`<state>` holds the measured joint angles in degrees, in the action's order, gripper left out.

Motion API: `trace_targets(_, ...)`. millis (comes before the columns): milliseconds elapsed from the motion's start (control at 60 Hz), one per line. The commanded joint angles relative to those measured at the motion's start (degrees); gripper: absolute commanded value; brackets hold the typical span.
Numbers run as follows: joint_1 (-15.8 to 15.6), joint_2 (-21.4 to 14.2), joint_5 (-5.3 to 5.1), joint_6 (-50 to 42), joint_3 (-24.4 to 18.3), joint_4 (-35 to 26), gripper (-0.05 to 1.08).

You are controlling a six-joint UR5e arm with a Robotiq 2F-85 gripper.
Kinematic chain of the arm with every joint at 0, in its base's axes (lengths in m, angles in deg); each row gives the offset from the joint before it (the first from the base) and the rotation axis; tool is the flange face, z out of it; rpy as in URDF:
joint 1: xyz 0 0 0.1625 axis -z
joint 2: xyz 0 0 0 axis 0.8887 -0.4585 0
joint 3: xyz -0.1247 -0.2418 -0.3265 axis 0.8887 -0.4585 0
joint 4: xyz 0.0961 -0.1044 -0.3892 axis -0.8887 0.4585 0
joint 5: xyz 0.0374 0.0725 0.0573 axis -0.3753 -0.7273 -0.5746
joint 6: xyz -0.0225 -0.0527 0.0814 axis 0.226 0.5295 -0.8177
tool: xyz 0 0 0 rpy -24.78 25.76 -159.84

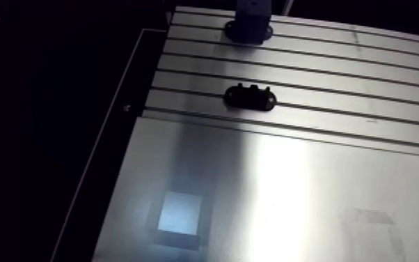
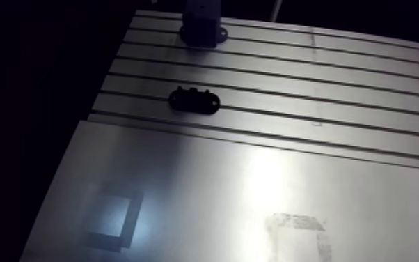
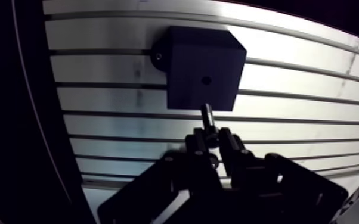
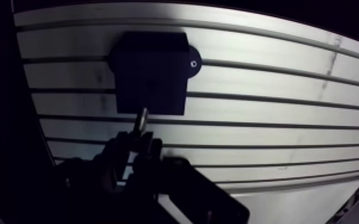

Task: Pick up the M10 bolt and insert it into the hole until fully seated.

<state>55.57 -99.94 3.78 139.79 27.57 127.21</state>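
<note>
In the wrist view my gripper (image 3: pixel 213 142) is shut on the M10 bolt (image 3: pixel 209 121), a short dark bolt that sticks out ahead of the fingertips. Just ahead of the bolt's tip stands a black block (image 3: pixel 203 68), fixed to the slotted table by a flange (image 3: pixel 158 57). The block's small round hole (image 3: pixel 206 79) faces the gripper, a little beyond the bolt's tip. The bolt is outside the hole. The same block (image 1: pixel 249 21) shows at the far edge of the arm view, where the gripper does not appear.
A black oval holder (image 1: pixel 250 96) sits on the slotted table (image 1: pixel 365 90), nearer than the block. A smooth metal plate (image 1: pixel 289 195) covers the near part, with a pale square patch (image 1: pixel 181 212) on it. The table's left edge (image 1: pixel 125 104) drops into darkness.
</note>
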Motion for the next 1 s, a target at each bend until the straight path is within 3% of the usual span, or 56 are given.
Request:
trace_targets(17,0.02,0.64,0.16,-0.03,-0.51,1.4,1.08)
trace_targets(317,0.11,0.75,0.67,-0.03,-0.79,2.13,1.08)
trace_targets(1000,0.19,2.05,0.6,-0.1,0.07,2.22,1.08)
